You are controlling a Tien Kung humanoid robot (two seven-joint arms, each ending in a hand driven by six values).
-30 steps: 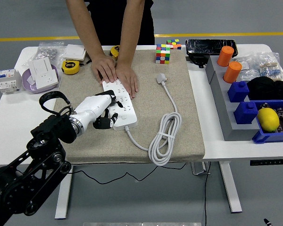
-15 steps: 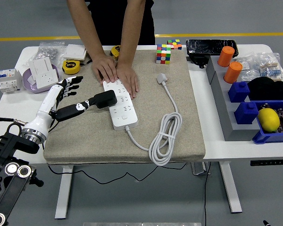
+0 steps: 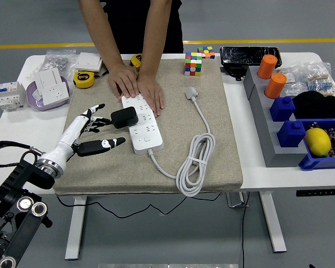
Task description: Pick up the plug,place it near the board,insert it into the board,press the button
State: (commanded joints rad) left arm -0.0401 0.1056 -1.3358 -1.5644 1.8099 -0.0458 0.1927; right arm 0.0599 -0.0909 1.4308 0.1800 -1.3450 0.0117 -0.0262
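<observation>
The robot's left hand (image 3: pixel 92 131) lies low over the beige mat (image 3: pixel 212 151), with its fingers (image 3: pixel 92 110) spread apart and its dark thumb (image 3: pixel 103 145) pointing to the right, and it holds nothing. Just beside the fingertips, to the right, sits the black plug (image 3: pixel 124 117), which stands on the left edge of the white power strip (image 3: pixel 142 124); from this view I cannot tell if its pins are fully inside the sockets. The thumb tip is near the lower left corner of the strip but does not touch it. At the far end of the strip, a person's two hands (image 3: pixel 135 85) rest flat, side by side, and press on the strip and the mat. From the near end of the strip a white cable (image 3: pixel 194 162) runs to the right, makes a bundled coil, and then goes up to a white plug head (image 3: pixel 191 92) that lies on the mat. Behind it stands a colourful cube (image 3: pixel 192 63). On the white tabletop (image 3: pixel 11 131) to the left of the mat there is a purple dish (image 3: pixel 39 101) with a white socket piece in it, and a yellow tape measure (image 3: pixel 84 80) lies near it. The robot's right arm is not visible.
</observation>
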